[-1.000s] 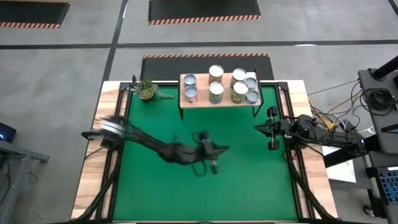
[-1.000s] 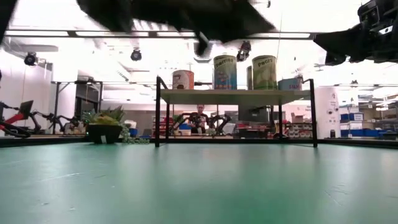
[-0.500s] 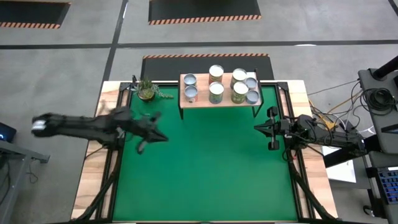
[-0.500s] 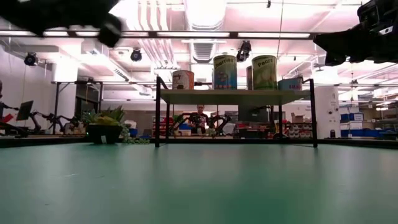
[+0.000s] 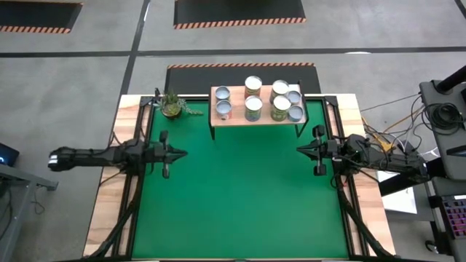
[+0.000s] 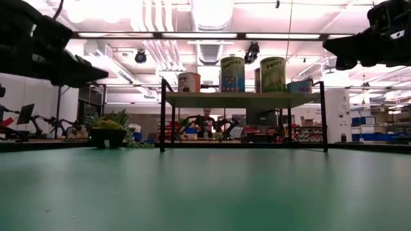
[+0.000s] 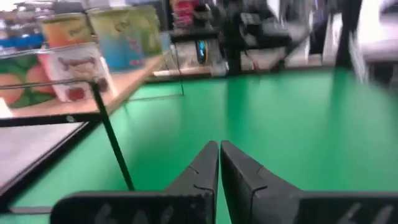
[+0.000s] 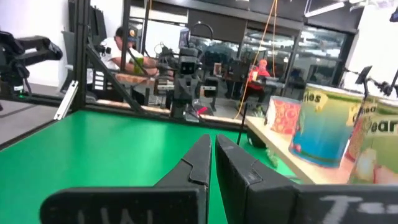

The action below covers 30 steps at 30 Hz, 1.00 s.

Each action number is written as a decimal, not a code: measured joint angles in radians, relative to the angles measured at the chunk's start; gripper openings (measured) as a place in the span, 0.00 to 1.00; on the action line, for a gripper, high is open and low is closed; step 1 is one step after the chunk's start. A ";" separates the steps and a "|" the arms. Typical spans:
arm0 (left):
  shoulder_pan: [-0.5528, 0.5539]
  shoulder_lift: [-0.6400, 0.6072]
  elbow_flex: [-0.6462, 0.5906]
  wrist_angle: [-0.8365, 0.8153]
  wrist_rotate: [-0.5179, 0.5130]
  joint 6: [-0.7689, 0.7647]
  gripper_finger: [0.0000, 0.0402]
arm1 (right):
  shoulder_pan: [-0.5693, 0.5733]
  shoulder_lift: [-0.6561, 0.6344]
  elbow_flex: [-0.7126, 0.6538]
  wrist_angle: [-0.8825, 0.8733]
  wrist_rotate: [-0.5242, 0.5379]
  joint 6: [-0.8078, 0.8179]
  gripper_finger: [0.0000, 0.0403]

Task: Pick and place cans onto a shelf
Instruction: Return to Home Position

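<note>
Eight cans (image 5: 253, 108) on shelf (image 5: 237, 105), both end effectors (image 5: 182, 153) (image 5: 298, 150) well apart from it

A potted plant (image 5: 172, 105) stands at a far corner of the green table (image 5: 240, 196); a person (image 6: 206, 122) seemingly sits beyond.

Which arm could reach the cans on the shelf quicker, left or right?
Probably right. The right tool, shut, sits just off the shelf end near the cans. The left tool, also shut, is farther from the shelf.

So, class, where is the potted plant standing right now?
In the high view, the potted plant stands at the far left corner of the green table, just left of the shelf.
</note>
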 joint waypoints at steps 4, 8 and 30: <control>0.001 0.079 -0.001 0.006 0.000 0.088 0.00 | 0.000 0.010 0.000 -0.012 0.003 0.000 0.03; 0.000 0.109 0.002 0.026 0.000 0.063 0.00 | 0.000 0.024 -0.001 -0.026 0.003 0.000 0.03; 0.000 0.143 0.252 0.037 0.000 0.054 0.00 | 0.000 0.032 -0.002 -0.021 0.003 0.000 0.03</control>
